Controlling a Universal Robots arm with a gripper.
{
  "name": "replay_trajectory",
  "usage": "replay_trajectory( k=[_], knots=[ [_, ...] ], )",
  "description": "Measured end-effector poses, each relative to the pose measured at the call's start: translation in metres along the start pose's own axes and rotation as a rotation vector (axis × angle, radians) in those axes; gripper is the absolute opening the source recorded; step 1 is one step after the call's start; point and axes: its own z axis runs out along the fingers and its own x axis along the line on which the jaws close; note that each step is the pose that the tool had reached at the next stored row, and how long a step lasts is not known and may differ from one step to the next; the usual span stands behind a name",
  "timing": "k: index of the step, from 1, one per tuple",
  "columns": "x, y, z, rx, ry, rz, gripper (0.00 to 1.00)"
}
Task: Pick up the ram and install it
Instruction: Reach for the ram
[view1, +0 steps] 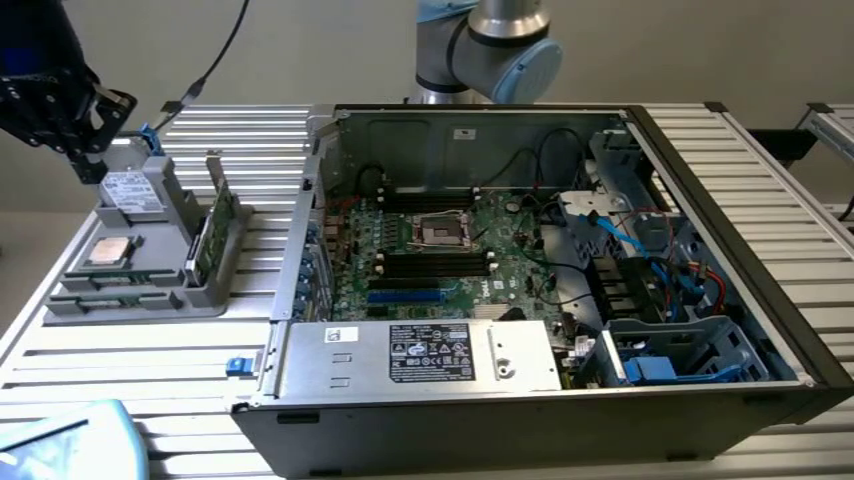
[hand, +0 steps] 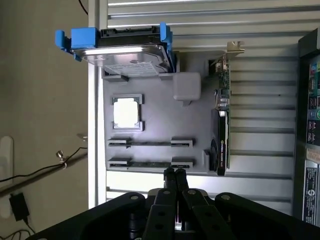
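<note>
Exterior view's left: gripper (view1: 88, 165) hangs above the grey tray (view1: 174, 296), fingers (hand: 169, 180) pressed together, nothing held. Ram (hand: 150, 164) sits on edge in a tray slot, untouched; open case (view1: 467, 125) stands to the right. Risk: lowered while closed, the fingers would jab the thin board rather than straddle it

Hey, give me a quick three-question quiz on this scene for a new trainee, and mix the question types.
1. Fill in: the hard drive sits in a carrier coloured ___.
2. True or false: the gripper has its jaws shut with nothing between them.
3. The ram nearest the gripper lies: A in the grey tray; B on top of the hard drive; C between the jaws.
Key: 1 blue; 2 true; 3 A.
</note>
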Motion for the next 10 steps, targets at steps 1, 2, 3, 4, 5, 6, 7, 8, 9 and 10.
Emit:
replay_trajectory(
  k=[1, 2, 3, 4, 5, 6, 7, 8, 9, 10],
  knots=[
    [0.001, -0.0002, 0.0015, 0.0006, 0.0003, -0.003, 0.1],
    [0.002, -0.0004, 0.0031, 0.0009, 0.0004, -0.006, 0.1],
    [0.004, -0.0005, 0.005, 0.0011, 0.0004, -0.009, 0.1],
    [0.005, -0.0006, 0.0069, 0.0014, 0.0006, -0.012, 0.1],
    [0.007, -0.0008, 0.0086, 0.0016, 0.0006, -0.014, 0.1],
    [0.008, -0.0009, 0.0103, 0.0018, 0.0006, -0.016, 0.1],
    [0.01, -0.001, 0.0119, 0.0022, 0.0007, -0.019, 0.1],
    [0.011, -0.0012, 0.0133, 0.0024, 0.0008, -0.021, 0.1],
    [0.012, -0.0014, 0.0147, 0.0028, 0.001, -0.024, 0.1],
    [0.014, -0.0016, 0.016, 0.003, 0.0011, -0.025, 0.1]
  ],
)
